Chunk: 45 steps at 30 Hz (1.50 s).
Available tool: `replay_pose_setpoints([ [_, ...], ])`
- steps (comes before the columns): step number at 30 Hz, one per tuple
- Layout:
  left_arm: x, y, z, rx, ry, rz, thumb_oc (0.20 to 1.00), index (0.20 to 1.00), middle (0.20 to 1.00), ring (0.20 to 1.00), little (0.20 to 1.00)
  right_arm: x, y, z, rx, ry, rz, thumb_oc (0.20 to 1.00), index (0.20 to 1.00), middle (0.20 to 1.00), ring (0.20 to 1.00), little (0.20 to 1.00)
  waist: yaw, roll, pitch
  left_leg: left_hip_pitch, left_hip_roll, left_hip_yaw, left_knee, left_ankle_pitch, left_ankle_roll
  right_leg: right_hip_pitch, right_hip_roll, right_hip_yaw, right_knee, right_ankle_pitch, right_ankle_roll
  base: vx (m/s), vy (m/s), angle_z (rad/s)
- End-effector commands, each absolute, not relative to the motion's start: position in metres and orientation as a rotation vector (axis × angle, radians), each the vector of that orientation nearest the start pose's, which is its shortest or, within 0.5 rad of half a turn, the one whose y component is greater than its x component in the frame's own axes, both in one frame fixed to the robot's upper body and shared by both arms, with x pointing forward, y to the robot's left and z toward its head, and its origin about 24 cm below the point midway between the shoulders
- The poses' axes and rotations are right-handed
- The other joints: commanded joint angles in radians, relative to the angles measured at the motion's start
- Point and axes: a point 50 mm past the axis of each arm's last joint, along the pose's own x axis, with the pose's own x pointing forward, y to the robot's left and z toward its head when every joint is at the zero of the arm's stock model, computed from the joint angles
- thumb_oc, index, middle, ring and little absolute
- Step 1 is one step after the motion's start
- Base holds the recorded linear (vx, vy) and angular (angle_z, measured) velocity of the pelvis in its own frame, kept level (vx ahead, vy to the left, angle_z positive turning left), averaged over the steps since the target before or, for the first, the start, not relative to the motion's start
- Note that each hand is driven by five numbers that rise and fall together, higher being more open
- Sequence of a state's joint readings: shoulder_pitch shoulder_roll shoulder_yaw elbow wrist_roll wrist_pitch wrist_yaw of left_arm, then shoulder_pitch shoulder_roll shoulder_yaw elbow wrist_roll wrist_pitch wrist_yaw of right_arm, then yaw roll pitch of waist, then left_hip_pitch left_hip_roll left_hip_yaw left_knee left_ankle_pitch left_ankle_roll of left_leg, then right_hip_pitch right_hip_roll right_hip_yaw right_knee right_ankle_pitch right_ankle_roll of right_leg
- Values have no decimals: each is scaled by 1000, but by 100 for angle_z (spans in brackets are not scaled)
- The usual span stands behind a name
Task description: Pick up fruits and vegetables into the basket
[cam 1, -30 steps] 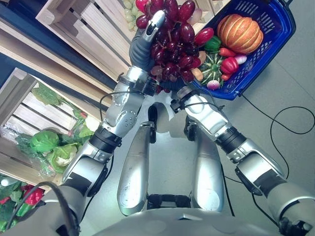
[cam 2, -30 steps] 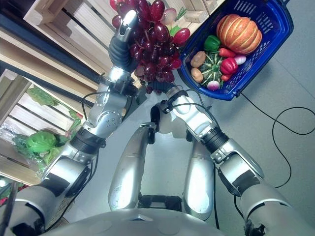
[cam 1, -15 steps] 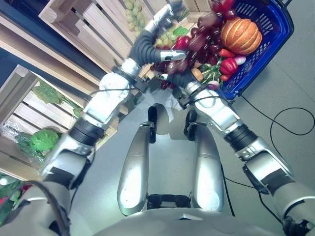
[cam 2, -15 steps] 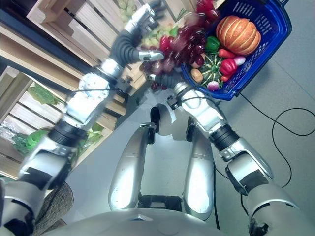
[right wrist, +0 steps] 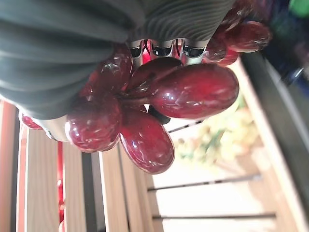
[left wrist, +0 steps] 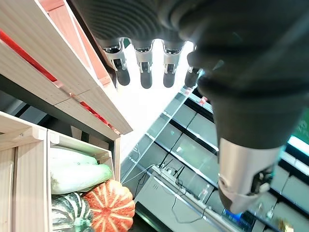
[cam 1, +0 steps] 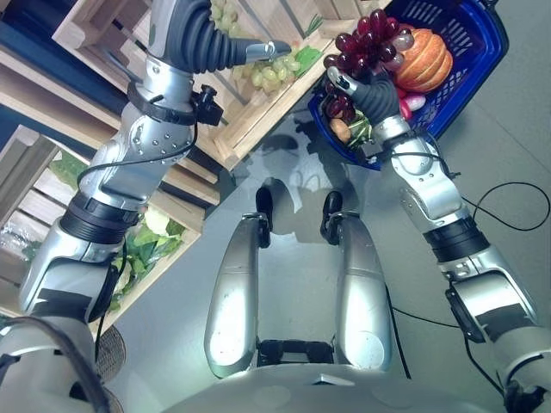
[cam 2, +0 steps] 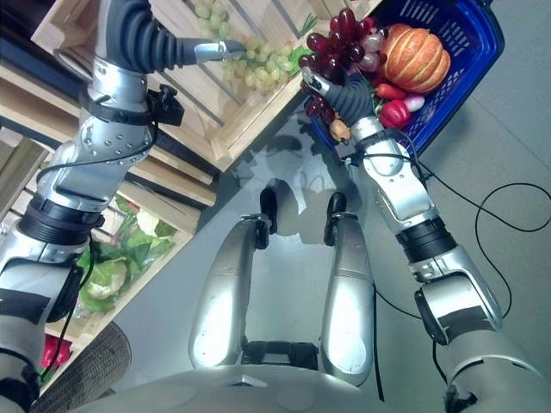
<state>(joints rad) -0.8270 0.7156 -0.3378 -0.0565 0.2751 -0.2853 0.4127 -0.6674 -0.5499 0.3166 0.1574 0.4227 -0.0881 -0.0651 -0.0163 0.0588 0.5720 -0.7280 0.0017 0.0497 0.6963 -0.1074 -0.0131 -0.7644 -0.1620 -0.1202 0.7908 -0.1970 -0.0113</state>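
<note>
My right hand is shut on a bunch of red grapes and holds it at the near rim of the blue basket. In the right wrist view the fingers curl round the red grapes. Inside the basket lie an orange pumpkin, a red pepper and other vegetables. My left hand is open and holds nothing, raised over a wooden crate with green grapes. Its straight fingers show in the left wrist view.
Slatted wooden crates stand in tiers on the left. A lower crate holds leafy greens and a cabbage. In the left wrist view a shelf carries an orange pumpkin and a pale squash. Grey floor lies below the basket.
The red grapes passed from my left hand to my right, which carried them right to the basket's rim. My left hand let go and turned in place over the crate.
</note>
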Motion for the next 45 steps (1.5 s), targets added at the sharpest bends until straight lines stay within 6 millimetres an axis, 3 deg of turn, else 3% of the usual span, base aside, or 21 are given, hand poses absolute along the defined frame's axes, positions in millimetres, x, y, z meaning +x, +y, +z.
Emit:
replay_pose_setpoints([
  [1,284,145,312,808,-1315,118,1000,1000,1000,1000,1000,328,-165,243,-130,-671,251,200,200,200,200,200,-24,9,-52,51,-32,85,-18,-135,45,24,37,-51,2,-48,25,43,-69,-4],
  [6,298,158,300,910,-1216,152,1000,1000,1000,1000,1000,333,-198,235,-99,-594,187,200,200,200,200,200,-37,26,-52,-4,-12,95,5,-126,35,-39,35,-43,43,-58,20,12,-55,-9],
  [11,317,173,288,1096,-1081,220,1000,1000,1000,1000,1000,343,-225,229,31,-479,220,200,200,200,200,200,-45,63,-52,-96,10,109,31,-112,26,-147,28,-24,102,-74,15,2,-10,-4],
  [19,340,195,293,1372,-939,340,1000,1000,1000,1000,1000,364,-244,218,215,-281,316,200,200,200,200,200,-39,110,-52,-225,30,126,80,-98,14,-290,17,1,182,-87,9,11,7,-5],
  [22,348,202,301,1556,-880,398,1000,1000,1000,1000,1000,373,-252,219,320,-200,324,200,200,200,200,200,-32,129,-52,-281,32,126,103,-98,13,-353,8,8,211,-88,8,0,0,0],
  [28,355,214,313,1778,-780,519,1000,1000,1000,1000,1000,381,-254,220,425,-117,364,200,200,200,200,200,-27,143,-52,-347,32,122,138,-102,15,-423,6,17,254,-92,6,0,0,0],
  [29,356,215,316,1815,-778,545,1000,1000,1000,1000,1000,383,-256,221,449,-104,322,784,784,784,784,784,-26,143,-52,-358,33,121,143,-102,14,-435,6,18,260,-90,7,0,0,0],
  [30,356,216,318,1860,-777,571,1000,1000,1000,1000,1000,384,-256,221,479,-101,309,1000,1000,1000,1000,1000,-26,144,-52,-365,33,120,147,-103,15,-443,6,18,264,-89,7,0,0,0],
  [33,356,216,324,1979,-791,638,1000,1000,1000,1000,1000,386,-253,226,481,-122,327,1000,1000,1000,1000,1000,-24,145,-52,-371,34,119,149,-105,15,-449,7,19,266,-89,9,0,0,0],
  [39,357,225,320,2054,-709,701,1000,1000,1000,1000,1000,386,-244,226,166,-132,269,1000,1000,1000,1000,1000,-28,133,-52,-340,41,123,97,-88,11,-418,21,16,215,-75,9,-31,16,-3],
  [45,358,243,281,2078,-614,709,1000,1000,1000,1000,1000,366,-225,224,178,-314,362,1000,1000,1000,1000,1000,-64,116,-52,-274,48,138,19,-63,-3,-365,42,27,142,-61,13,-24,93,-17],
])
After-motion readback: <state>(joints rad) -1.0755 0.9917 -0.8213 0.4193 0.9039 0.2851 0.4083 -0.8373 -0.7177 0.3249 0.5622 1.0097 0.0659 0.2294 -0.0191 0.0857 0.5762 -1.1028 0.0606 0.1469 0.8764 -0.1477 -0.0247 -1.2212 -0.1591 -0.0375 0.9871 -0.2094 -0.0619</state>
